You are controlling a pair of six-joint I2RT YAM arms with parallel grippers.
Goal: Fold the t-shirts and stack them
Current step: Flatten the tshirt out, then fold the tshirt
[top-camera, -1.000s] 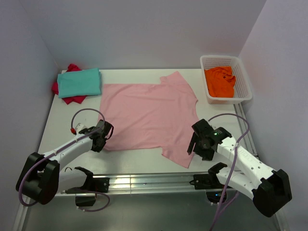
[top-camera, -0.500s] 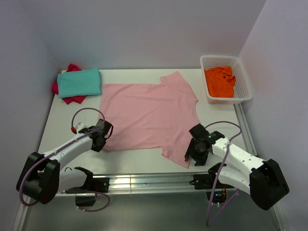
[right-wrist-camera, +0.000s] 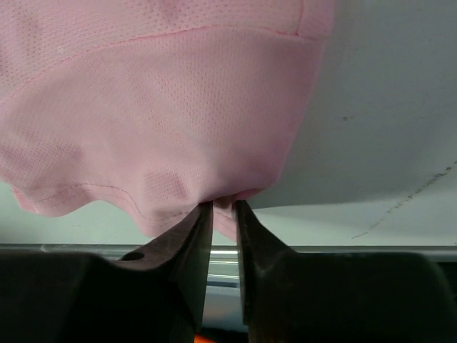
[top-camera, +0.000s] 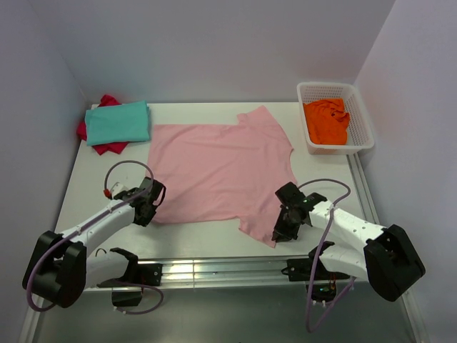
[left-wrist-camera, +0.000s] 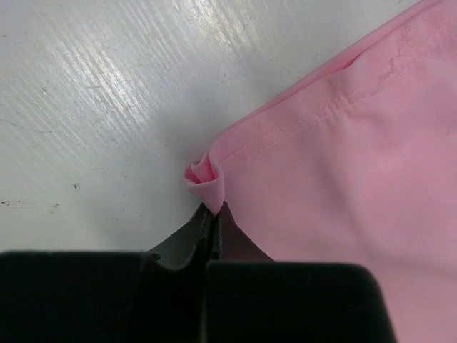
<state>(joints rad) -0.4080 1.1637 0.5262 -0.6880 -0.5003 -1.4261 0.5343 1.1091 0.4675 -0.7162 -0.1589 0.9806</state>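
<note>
The pink t-shirt (top-camera: 221,168) lies spread flat across the middle of the white table (top-camera: 93,186). Its straight hem is to the left, one short sleeve points to the far side and the other to the near edge. The cloth is a plain light pink and mostly smooth. The left wrist view shows a line of stitching along the hem (left-wrist-camera: 335,107), and the right wrist view shows a fine mesh-like knit.

The left gripper (top-camera: 151,213) sits at the near-left hem corner. Its jaws are pressed together on that corner, and a small curl of cloth (left-wrist-camera: 203,175) is puckered up just beyond the fingertips. The right gripper (top-camera: 278,234) is at the near sleeve. Its fingers (right-wrist-camera: 196,229) are drawn in to a narrow slit, and the sleeve's edge is pinched and bunched between the tips.

At the far left a folded teal t-shirt (top-camera: 118,121) rests on top of a red t-shirt (top-camera: 107,148), right beside the pink one. At the far right a crumpled orange t-shirt (top-camera: 326,120) lies inside a white mesh basket (top-camera: 339,148).
</note>
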